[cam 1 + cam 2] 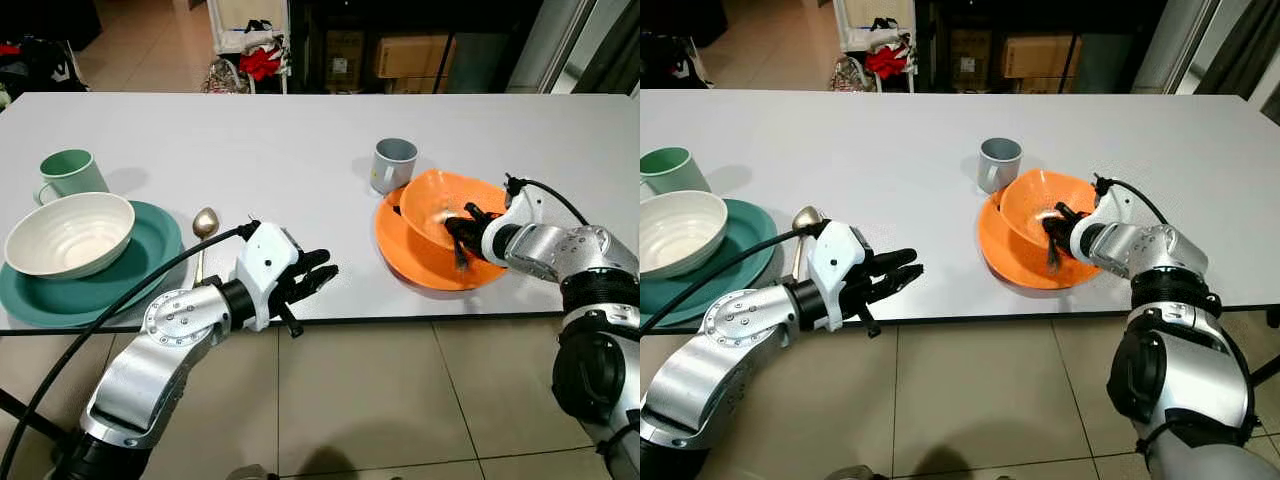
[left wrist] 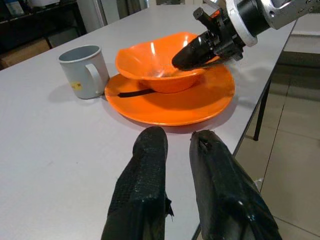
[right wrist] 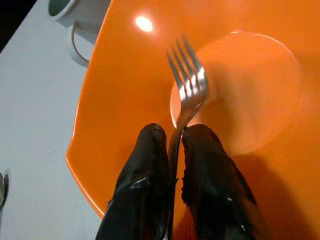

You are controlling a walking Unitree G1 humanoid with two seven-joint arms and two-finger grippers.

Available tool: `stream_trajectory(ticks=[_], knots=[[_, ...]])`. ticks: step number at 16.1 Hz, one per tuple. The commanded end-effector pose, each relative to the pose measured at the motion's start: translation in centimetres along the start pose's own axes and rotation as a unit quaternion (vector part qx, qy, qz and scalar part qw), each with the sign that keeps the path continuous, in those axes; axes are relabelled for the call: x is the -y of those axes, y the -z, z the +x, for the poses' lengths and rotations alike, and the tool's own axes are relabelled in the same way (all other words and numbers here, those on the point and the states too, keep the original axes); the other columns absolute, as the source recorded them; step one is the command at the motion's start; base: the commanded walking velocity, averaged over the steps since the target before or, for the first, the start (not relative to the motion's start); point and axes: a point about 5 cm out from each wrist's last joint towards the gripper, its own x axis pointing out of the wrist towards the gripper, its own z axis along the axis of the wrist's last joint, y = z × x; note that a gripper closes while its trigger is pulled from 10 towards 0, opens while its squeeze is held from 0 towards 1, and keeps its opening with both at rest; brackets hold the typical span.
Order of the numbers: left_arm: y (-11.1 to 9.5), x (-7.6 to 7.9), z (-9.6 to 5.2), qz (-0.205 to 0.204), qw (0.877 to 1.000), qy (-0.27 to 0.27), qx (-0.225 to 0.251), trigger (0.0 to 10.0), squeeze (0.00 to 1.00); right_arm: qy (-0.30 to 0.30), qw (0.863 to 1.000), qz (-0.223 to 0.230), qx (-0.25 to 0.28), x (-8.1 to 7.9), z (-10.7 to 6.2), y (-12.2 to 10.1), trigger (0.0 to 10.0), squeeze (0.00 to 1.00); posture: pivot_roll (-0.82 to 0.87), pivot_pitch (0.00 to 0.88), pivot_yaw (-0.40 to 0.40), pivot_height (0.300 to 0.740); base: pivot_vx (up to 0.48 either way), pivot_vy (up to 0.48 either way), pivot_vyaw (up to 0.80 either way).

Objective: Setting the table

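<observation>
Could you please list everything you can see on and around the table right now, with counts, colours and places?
Table: one, white, spanning the view over a tiled floor.
Orange plate: one, near the right front edge.
Orange bowl: one, sitting on the orange plate.
Fork: one, silver, tines over the orange bowl's inside.
Grey mug: one, just behind the orange plate.
Teal plate: one, at the left front edge.
White bowl: one, on the teal plate.
Green mug: one, behind the teal plate.
Spoon: one, silver, right of the teal plate.
Clutter and boxes: several, beyond the table's far edge.
Left gripper: black fingers slightly apart, holding nothing, at the table's front edge.
Right gripper: black fingers shut on the fork's handle, in the orange bowl.
</observation>
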Motion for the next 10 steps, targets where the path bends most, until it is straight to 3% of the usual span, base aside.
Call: stream_trajectory(ticks=[1,4,7,8,10], knots=[[-0.5,0.1,0.0,0.014,1.0,0.007,0.005,10.0,0.0,-0.016,1.0,0.005,0.016,-0.7,-0.5,-1.3,10.0,1.0,0.06,0.0,0.01,0.74,0.0,0.0,0.0],[-0.6,0.1,0.0,0.016,1.0,0.01,0.005,10.0,0.0,-0.025,1.0,0.004,0.007,-1.2,-1.1,-1.8,10.0,1.0,0.06,0.0,0.009,0.74,0.0,0.0,0.0],[-0.6,0.0,-0.2,0.014,1.0,0.006,0.006,10.0,0.0,-0.02,0.999,-0.035,0.007,-1.5,-2.6,-2.2,10.0,1.0,0.07,0.0,0.009,0.74,0.0,0.0,0.0],[-0.7,-0.2,-0.3,0.004,1.0,-0.012,0.015,10.0,0.0,-0.007,0.996,-0.092,0.015,-1.6,-3.8,-1.9,10.0,0.99,0.06,0.0,0.012,0.74,0.0,0.0,0.0],[-0.6,-1.1,-0.7,-0.02,0.997,-0.076,0.027,10.0,0.0,-0.001,0.972,-0.215,0.099,-2.7,-5.8,-1.3,10.0,0.98,0.05,0.0,0.027,0.74,0.0,0.0,0.0]])
